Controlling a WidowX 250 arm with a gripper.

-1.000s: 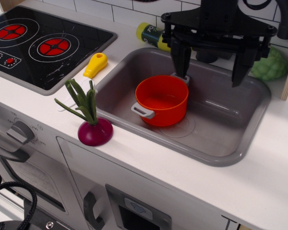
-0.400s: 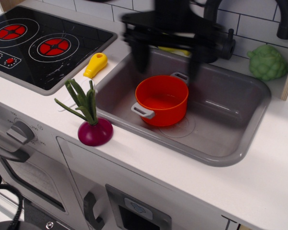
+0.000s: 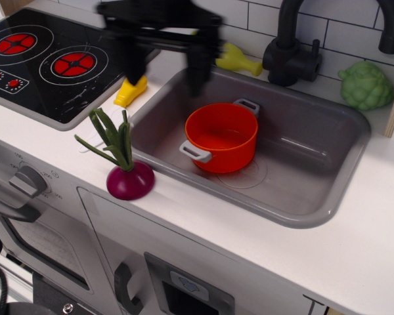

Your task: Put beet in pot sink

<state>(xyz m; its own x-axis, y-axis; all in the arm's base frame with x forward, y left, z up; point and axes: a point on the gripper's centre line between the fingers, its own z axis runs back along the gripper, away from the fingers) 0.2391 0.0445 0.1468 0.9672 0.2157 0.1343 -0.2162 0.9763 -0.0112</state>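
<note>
While the beet point(image 3: 129, 178) stands upright on the white tabletop point(image 3: 354, 249) just left of the sink point(image 3: 308, 164), its round magenta bulb is topped by long green leaves leaning slightly left. Inside the grey sink sits the bright orange pot point(image 3: 221, 137), empty, with two small grey handles. Blurred, the black gripper point(image 3: 164, 65) hangs above the sink's far-left corner, between the stovetop point(image 3: 59, 62) and the pot, its two fingers spread wide and pointing down, holding nothing, well apart from the beet.
</note>
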